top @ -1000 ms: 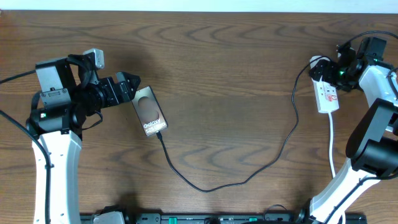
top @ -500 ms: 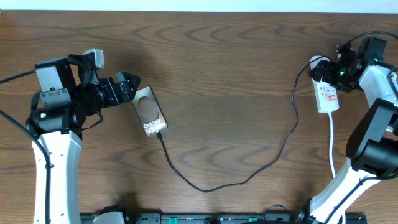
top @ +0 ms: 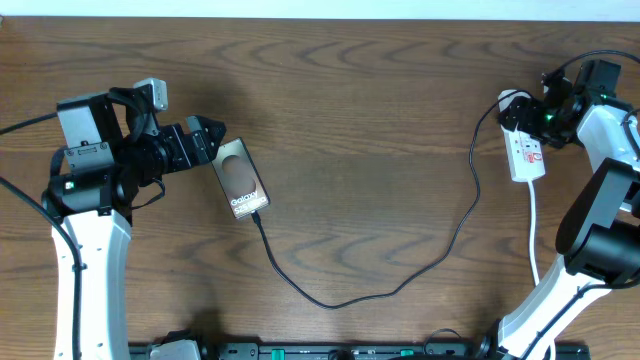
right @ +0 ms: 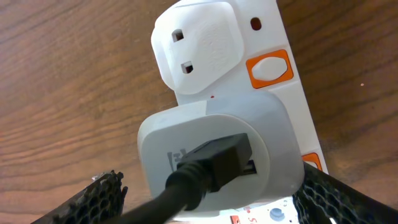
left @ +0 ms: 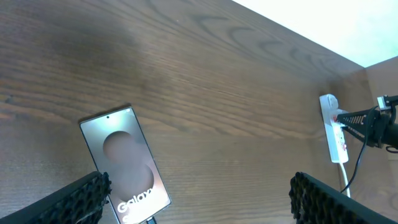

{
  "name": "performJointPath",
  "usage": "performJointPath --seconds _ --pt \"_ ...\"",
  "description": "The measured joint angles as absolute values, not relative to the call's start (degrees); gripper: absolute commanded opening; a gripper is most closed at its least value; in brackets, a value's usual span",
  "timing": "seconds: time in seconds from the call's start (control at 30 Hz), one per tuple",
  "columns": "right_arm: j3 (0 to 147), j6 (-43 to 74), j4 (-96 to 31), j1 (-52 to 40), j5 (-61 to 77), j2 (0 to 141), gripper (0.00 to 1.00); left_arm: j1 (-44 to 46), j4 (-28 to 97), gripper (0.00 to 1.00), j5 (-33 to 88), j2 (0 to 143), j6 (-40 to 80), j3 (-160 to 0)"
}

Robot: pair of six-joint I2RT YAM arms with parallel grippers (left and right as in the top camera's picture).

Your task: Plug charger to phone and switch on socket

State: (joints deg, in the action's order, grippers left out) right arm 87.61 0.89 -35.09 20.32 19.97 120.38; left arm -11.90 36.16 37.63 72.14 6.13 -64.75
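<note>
Nothing visibly moves between the earlier overhead frames and now; both arms hold their places. On the table (top: 350, 90), the phone (top: 240, 178) lies at the left with the charger (top: 400, 285) already plugged into its near end. The black cable loops across to the right, where its adapter (right: 211, 155) sits in the socket (top: 525, 152). The left gripper (top: 208, 140) hovers high over the phone's far end, fingers spread wide and holding nothing. The right gripper (top: 518, 113) hovers over the socket's far end, fingers spread to either side of the adapter. The switching step appears to remain. An orange switch (right: 268, 68) shows close above the adapter, so a spread finger could strike the adapter instead. A sideways push could also slide the light strip and tug the cable.
</note>
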Motion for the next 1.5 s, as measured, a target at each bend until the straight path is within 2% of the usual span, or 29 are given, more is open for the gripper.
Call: performJointPath --seconds 0.77,1.03,1.5 --pt "86.87 2.31 -33.89 20.29 20.38 120.36 0.83 -11.9 36.18 0.94 37.6 72.14 6.13 -64.75" --pt "86.87 3.95 -33.93 20.29 21.54 120.27 0.92 -11.9 36.18 0.94 37.6 72.14 6.13 -64.75" --pt "86.87 6.81 -38.41 19.35 22.33 119.11 0.96 -11.9 36.18 0.94 37.6 72.14 6.13 -64.75"
